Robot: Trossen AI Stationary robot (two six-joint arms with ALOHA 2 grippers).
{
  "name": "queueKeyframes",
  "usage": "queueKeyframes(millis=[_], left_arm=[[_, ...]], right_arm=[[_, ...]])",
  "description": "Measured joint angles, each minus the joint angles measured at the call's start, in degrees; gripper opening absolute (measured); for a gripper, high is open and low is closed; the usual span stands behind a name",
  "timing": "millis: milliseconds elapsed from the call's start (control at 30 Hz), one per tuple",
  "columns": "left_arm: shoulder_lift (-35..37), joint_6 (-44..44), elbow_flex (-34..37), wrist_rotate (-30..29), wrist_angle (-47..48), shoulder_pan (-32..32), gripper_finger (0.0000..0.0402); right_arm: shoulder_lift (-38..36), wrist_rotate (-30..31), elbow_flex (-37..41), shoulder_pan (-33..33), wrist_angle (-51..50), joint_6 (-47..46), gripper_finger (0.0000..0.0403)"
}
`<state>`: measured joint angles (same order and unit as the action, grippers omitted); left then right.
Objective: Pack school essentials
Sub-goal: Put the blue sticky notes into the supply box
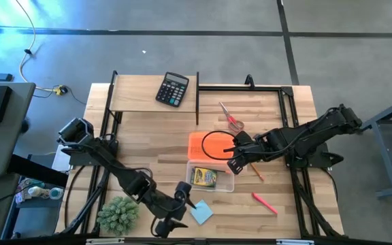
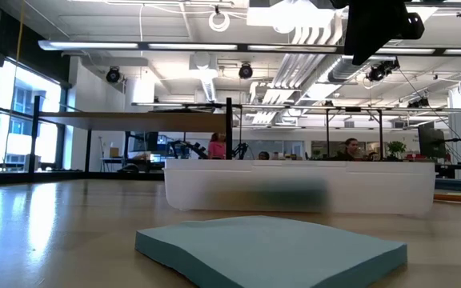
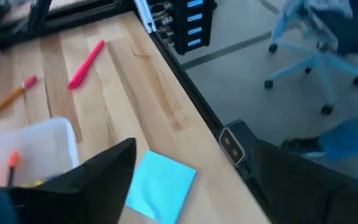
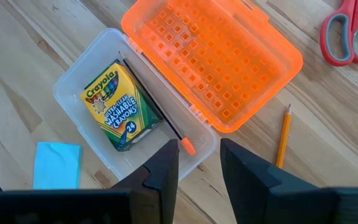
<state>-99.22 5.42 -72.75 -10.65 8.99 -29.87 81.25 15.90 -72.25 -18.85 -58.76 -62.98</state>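
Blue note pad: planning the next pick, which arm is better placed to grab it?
Left. Its claw hovers right beside the note pad, open; the right claw is over the box.

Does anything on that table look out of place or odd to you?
Nothing is spilled or broken. A spiky green plant and a calculator sit among the school things, and a thin dark stick with an orange tip lies slanted across the clear box beside the crayon pack.
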Motion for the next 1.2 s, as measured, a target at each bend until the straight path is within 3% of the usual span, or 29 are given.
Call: queueKeyframes(millis=[267, 567, 967, 1200], left_arm=[[0.00, 11.65, 0.00, 1.68, -0.17, 2.78, 0.0396], [0.69, 17.02, -0.02, 0.94, 3.67, 4.64, 0.0396], [3.21, 24.85, 0.04, -0.50, 23.28, 5.03, 0.0395], [4.02, 31.00, -0.02, -1.16, 29.75, 4.59, 0.0395]], right_arm=[[0.00, -0.02, 0.00, 0.00, 0.01, 0.00, 0.0110], [0.00, -0.02, 0.00, 0.00, 0.01, 0.01, 0.0110], [0.00, -0.02, 0.00, -0.02, 0.09, 0.00, 0.0110], [0.00, 0.00, 0.00, 0.00, 0.17, 0.00, 0.0110]])
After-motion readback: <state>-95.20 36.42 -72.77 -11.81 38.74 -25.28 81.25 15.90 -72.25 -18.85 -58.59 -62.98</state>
